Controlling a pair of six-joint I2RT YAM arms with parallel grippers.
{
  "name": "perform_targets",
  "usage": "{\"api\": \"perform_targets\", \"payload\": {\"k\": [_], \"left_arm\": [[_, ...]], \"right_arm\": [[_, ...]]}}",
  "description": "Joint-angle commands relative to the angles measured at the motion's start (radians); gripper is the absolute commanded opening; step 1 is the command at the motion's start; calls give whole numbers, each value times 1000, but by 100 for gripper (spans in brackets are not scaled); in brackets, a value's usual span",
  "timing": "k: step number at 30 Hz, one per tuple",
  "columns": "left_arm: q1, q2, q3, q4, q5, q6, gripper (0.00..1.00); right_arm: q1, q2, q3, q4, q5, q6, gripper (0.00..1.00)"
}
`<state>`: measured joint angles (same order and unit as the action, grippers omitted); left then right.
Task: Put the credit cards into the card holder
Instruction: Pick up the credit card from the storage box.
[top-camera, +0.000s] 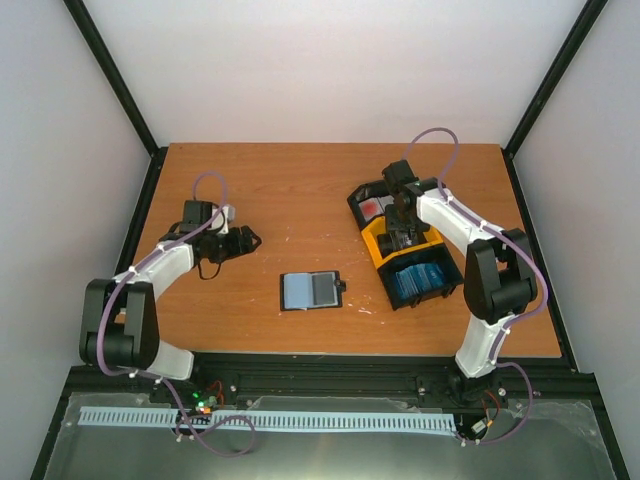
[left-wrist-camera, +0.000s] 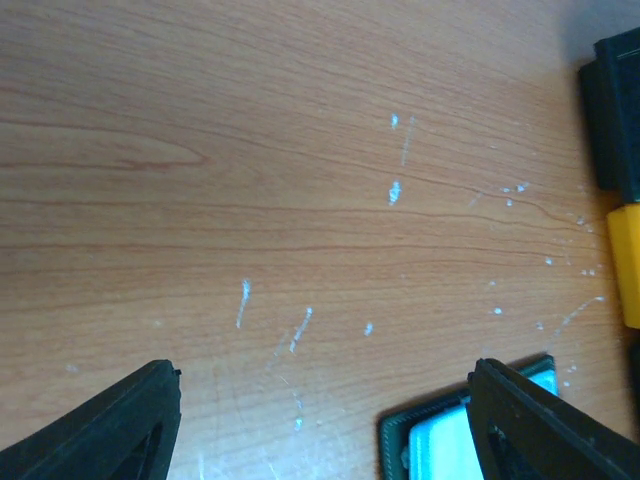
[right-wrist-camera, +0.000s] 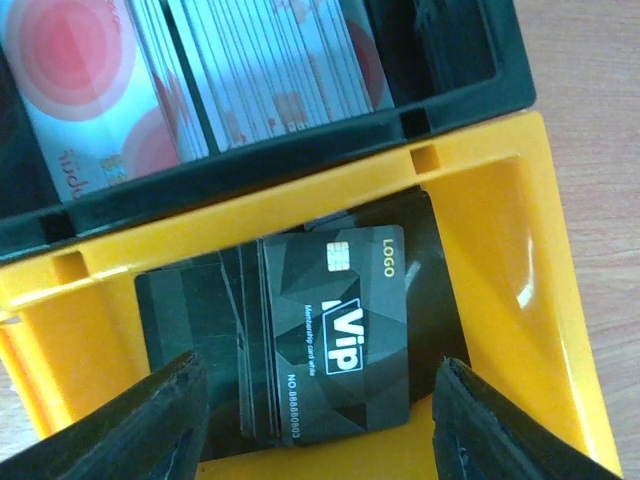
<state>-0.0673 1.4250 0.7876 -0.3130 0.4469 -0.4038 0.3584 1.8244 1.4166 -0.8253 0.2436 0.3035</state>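
The right gripper (right-wrist-camera: 320, 430) is hovering over the grey cards (right-wrist-camera: 335, 330) stacked in the yellow tray (right-wrist-camera: 520, 250), jaws spread wide and holding nothing, likely lining up a pick. Its arm is reaching forward with the wrist pointing down. The holder (top-camera: 310, 290) is lying open at centre, ready for loading. The left gripper (top-camera: 245, 242) is hanging low at middle left, also spread and empty.
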Motion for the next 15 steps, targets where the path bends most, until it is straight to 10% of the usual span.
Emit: {"api": "perform_targets", "payload": {"k": [1,15], "left_arm": [[4,44,72,-14,-47,75,79],[4,128,172,-37,-41,105,78]], "right_arm": [[-5,22,-28,-46,41,-6,62],[-6,178,56,-47,76,-28,61]]}}
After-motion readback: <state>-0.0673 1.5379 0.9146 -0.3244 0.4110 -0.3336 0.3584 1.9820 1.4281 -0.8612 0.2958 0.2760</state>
